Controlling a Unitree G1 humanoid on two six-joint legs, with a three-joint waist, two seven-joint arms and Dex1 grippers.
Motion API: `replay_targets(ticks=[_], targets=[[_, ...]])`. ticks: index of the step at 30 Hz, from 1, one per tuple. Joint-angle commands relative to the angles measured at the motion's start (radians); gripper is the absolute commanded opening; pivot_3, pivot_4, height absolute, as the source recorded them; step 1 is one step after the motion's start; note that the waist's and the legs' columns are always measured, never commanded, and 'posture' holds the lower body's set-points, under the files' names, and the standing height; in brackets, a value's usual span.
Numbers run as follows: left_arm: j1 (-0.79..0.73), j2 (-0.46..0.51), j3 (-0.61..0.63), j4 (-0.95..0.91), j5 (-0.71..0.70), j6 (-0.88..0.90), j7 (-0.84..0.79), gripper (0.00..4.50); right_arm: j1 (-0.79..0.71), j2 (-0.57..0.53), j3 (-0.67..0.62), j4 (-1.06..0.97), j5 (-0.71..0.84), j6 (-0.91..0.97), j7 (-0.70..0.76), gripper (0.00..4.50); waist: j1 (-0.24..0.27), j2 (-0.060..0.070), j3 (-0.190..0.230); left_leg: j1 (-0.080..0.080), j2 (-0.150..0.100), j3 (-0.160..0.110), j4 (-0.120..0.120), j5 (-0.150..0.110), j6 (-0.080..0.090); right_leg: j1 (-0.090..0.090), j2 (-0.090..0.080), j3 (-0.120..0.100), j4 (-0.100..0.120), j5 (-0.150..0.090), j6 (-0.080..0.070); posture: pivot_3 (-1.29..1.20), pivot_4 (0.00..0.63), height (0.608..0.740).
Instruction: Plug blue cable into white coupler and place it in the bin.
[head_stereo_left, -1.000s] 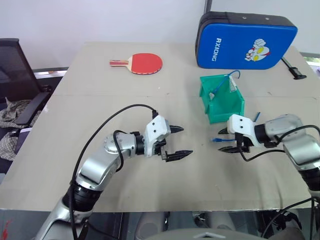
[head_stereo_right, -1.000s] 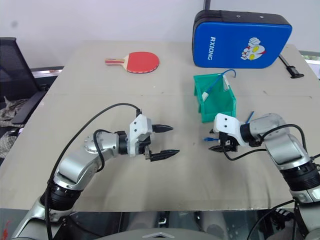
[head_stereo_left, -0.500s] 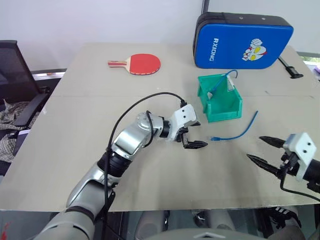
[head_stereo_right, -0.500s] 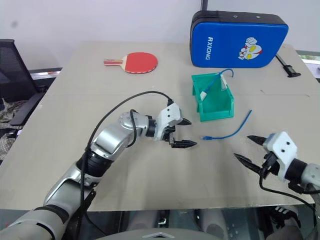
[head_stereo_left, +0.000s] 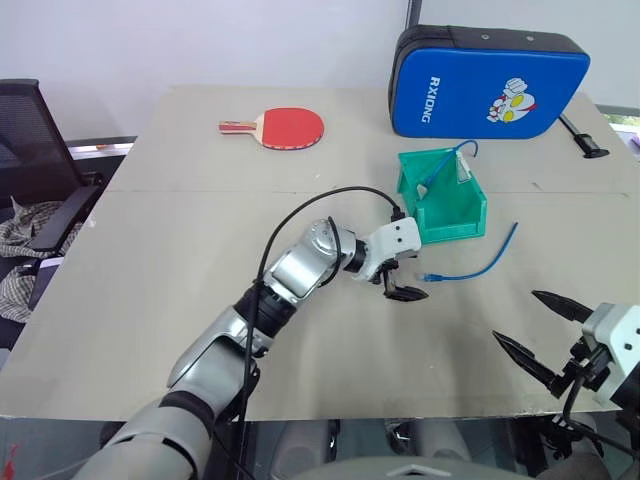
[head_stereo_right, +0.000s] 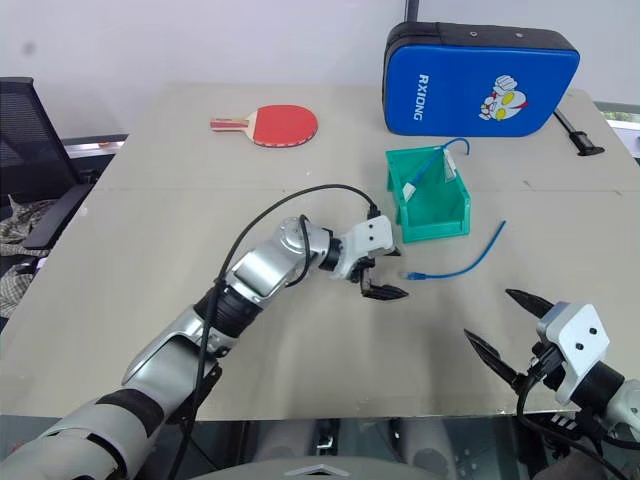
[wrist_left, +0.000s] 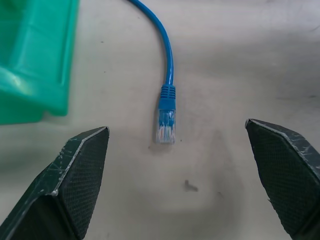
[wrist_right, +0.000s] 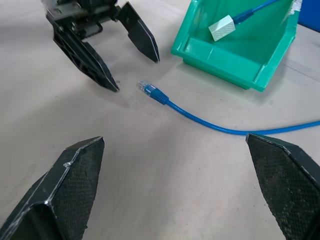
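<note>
Left wrist view: left gripper (wrist_left: 175, 185) spread wide, empty, straddling the clear plug (wrist_left: 166, 125) of the blue cable (head_stereo_left: 478, 266), which lies loose on the table (head_stereo_left: 200, 250). Best to drop straight down and pinch the boot behind the plug, keeping the tip free. Right gripper (head_stereo_left: 545, 325) splayed, empty, nearest the table edge. Farther back, green bin (head_stereo_left: 450, 215) already holds a white coupler (wrist_right: 221, 27) with another blue cord attached.
</note>
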Motion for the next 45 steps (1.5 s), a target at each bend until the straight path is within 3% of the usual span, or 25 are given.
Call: replay_targets(ticks=[1,2,3,9,10,17,26,27,29,32,38,45], targets=[[-0.028,-0.020,-0.015,0.028,0.033,-0.037,-0.025,3.78,0.018,-0.004,0.002,-0.049,0.006,-0.024,-0.025,4.50,-0.001,0.000,0.000,0.000,0.000,0.000,0.000,0.000,0.000,0.000,0.000,0.000,0.000,0.000,0.000,0.00,0.150,0.731],[-0.029,-0.025,-0.020,0.045,0.043,-0.054,-0.033,3.18,0.020,-0.006,0.006,-0.052,0.004,-0.024,-0.032,4.50,-0.001,0.000,0.000,0.000,0.000,0.000,0.000,0.000,0.000,0.000,0.000,0.000,0.000,0.000,0.000,0.00,0.150,0.731],[-0.030,-0.027,-0.026,0.057,0.050,-0.064,-0.046,2.98,0.023,-0.006,0.011,-0.055,0.000,-0.025,-0.039,4.50,-0.001,0.000,0.000,0.000,0.000,0.000,0.000,0.000,0.000,0.000,0.000,0.000,0.000,0.000,0.000,0.00,0.150,0.731],[-0.034,-0.023,-0.027,0.107,0.083,-0.120,-0.091,0.25,0.026,-0.012,0.026,-0.059,-0.005,-0.026,-0.069,4.50,0.000,0.000,0.000,0.000,0.000,0.000,0.000,0.000,0.000,0.000,0.000,0.000,0.000,0.000,0.000,0.00,0.150,0.731],[-0.032,-0.022,-0.026,0.112,0.088,-0.131,-0.095,0.09,0.020,-0.014,0.031,-0.060,-0.004,-0.022,-0.076,4.50,0.000,0.000,0.000,0.000,0.000,0.000,0.000,0.000,0.000,0.000,0.000,0.000,0.000,0.000,0.000,0.00,0.150,0.731],[-0.002,-0.018,0.072,0.075,0.026,-0.193,-0.109,0.09,-0.069,-0.002,0.074,-0.078,0.101,0.125,-0.179,4.50,-0.001,0.000,0.000,0.000,0.000,-0.001,0.000,0.000,0.000,0.000,0.000,0.000,0.000,0.000,0.000,0.00,0.150,0.731],[0.102,0.014,0.237,-0.106,-0.102,-0.300,-0.131,0.09,-0.235,0.069,0.117,-0.055,0.498,0.374,-0.381,4.50,0.000,0.000,0.000,-0.001,0.001,-0.002,0.000,0.000,0.000,0.000,-0.001,0.000,0.000,0.001,-0.002,0.00,0.150,0.731],[0.112,0.012,0.251,-0.126,-0.125,-0.283,-0.132,0.09,-0.257,0.084,0.128,-0.050,0.534,0.386,-0.408,4.50,0.002,0.000,0.000,-0.001,0.001,-0.002,0.000,0.000,0.000,0.000,-0.001,0.000,0.000,0.001,-0.002,0.00,0.150,0.731],[0.126,0.006,0.297,-0.187,-0.233,-0.130,-0.139,0.00,-0.296,0.106,0.166,-0.043,0.583,0.393,-0.440,3.98,0.000,0.000,0.000,-0.001,0.001,-0.003,0.000,0.000,0.000,0.000,-0.001,0.000,0.000,0.001,-0.002,0.00,0.150,0.731],[0.141,0.035,0.338,-0.266,-0.373,0.064,-0.174,0.00,-0.348,0.135,0.203,-0.029,0.621,0.381,-0.480,2.67,-0.002,0.000,0.000,-0.001,0.001,-0.002,0.001,0.000,0.000,0.000,-0.001,0.000,0.000,0.001,0.000,0.00,0.150,0.731],[0.158,0.105,0.382,-0.324,-0.517,0.258,-0.208,0.00,-0.399,0.154,0.197,-0.014,0.768,0.356,-0.523,2.67,-0.003,0.001,-0.001,-0.001,0.001,-0.003,0.001,0.000,0.000,0.000,0.001,-0.001,0.001,0.002,0.002,0.00,0.150,0.731],[0.159,0.121,0.386,-0.342,-0.565,0.291,-0.210,0.00,-0.412,0.111,0.210,-0.004,0.891,0.338,-0.553,2.67,-0.002,0.001,-0.001,-0.001,0.000,-0.003,0.001,0.000,0.000,0.001,0.001,0.000,0.001,0.001,0.001,0.00,0.150,0.731]])
